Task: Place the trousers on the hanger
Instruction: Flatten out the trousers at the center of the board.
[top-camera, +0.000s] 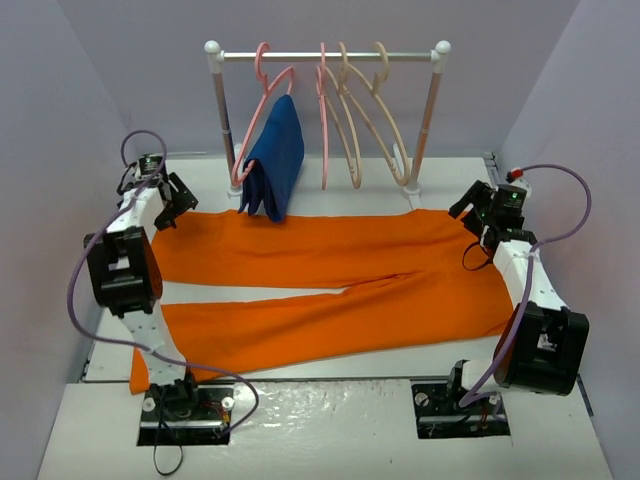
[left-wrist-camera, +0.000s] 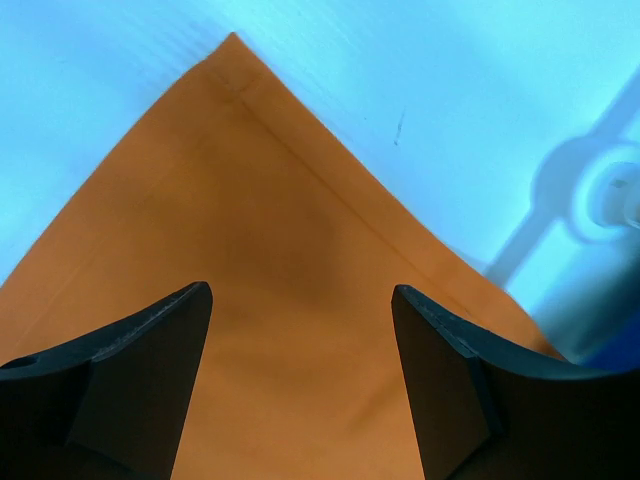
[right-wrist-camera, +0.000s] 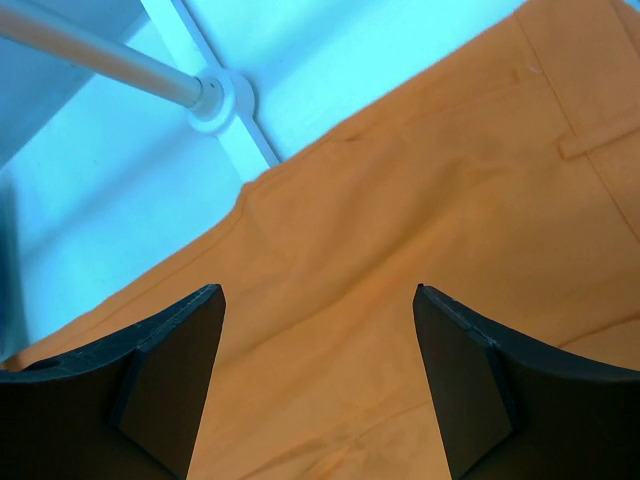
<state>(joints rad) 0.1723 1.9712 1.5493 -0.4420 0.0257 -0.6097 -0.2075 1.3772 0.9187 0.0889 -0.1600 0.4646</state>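
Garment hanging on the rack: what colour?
The garment is plain dark blue; the top view shows it best.

Nothing here can be read from where I stand: no lettering, label, brand, number or sign shows on the trousers (top-camera: 330, 290) or on anything else in view.
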